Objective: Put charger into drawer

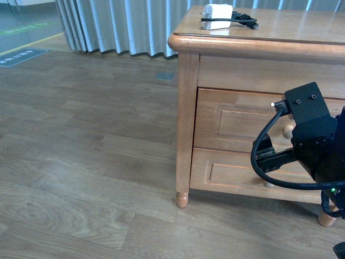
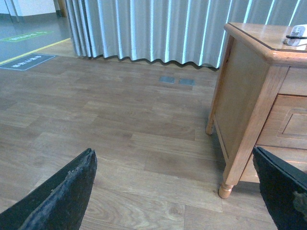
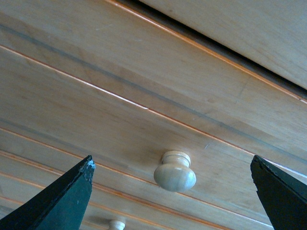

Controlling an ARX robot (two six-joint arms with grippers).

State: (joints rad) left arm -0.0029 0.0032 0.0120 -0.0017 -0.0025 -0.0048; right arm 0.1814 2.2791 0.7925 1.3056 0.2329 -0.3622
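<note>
The white charger [image 1: 217,16] with its bundled black cable lies on top of the wooden cabinet [image 1: 186,75], near its left front corner; its edge also shows in the left wrist view [image 2: 296,36]. The top drawer [image 1: 237,121] is closed. Its pale round knob [image 3: 174,172] sits between the fingers of my open right gripper [image 3: 172,184], a short way off. In the front view most of the knob shows beside the right gripper. My left gripper [image 2: 177,191] is open and empty above the floor, left of the cabinet.
The lower drawer [image 1: 237,175] is closed too; its knob [image 3: 116,224] shows at the edge of the right wrist view. Wooden floor [image 1: 81,162] stretches left of the cabinet. Grey curtains [image 1: 124,24] hang behind. The cabinet's front leg [image 2: 226,188] stands near the left gripper.
</note>
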